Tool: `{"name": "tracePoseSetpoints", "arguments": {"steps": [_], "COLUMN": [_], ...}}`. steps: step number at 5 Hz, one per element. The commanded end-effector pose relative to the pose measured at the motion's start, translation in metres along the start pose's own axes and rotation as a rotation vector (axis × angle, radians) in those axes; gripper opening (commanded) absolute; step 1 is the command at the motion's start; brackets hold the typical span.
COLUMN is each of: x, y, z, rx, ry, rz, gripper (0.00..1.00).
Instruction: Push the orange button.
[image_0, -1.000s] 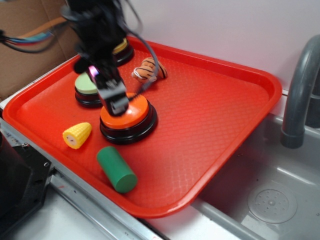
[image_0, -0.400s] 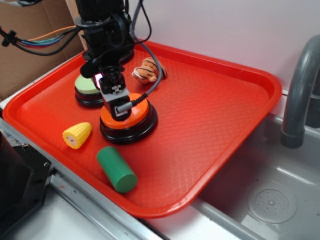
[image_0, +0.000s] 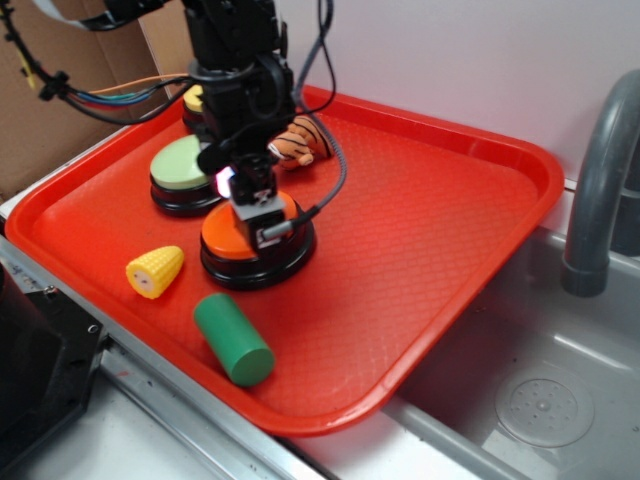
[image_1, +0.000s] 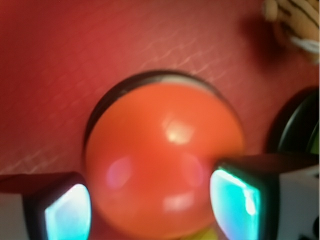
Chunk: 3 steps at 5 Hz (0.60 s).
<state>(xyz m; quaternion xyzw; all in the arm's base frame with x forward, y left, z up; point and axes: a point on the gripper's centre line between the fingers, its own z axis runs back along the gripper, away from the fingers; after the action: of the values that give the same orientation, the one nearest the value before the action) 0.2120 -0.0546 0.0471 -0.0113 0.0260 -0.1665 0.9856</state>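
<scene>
The orange button was seen on the red tray, near its middle. The gripper was held open directly over the button's dome, fingers spread apart.

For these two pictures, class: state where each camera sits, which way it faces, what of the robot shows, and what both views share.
Exterior: raised off the tray's near corner, looking obliquely down; the arm and gripper over the orange button show.
Wrist: on the arm, facing straight down; only two fingertips show, spread apart.
Shared: the orange button, the tray and the striped toy.
</scene>
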Motion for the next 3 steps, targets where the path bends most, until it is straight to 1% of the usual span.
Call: {"name": "tracePoseSetpoints", "arguments": {"steps": [1, 2, 3], "x": [-0.014, -0.026, -0.039], "y": [-0.007, -0.008, -0.008], "z": [0.035, 0.06, 0.07], "rx": [0.017, 0.033, 0.03], "ry": [-0.08, -0.118, -0.136], "rz": [0.019, 0.035, 0.073], "gripper": [1.0, 1.0, 1.0]}}
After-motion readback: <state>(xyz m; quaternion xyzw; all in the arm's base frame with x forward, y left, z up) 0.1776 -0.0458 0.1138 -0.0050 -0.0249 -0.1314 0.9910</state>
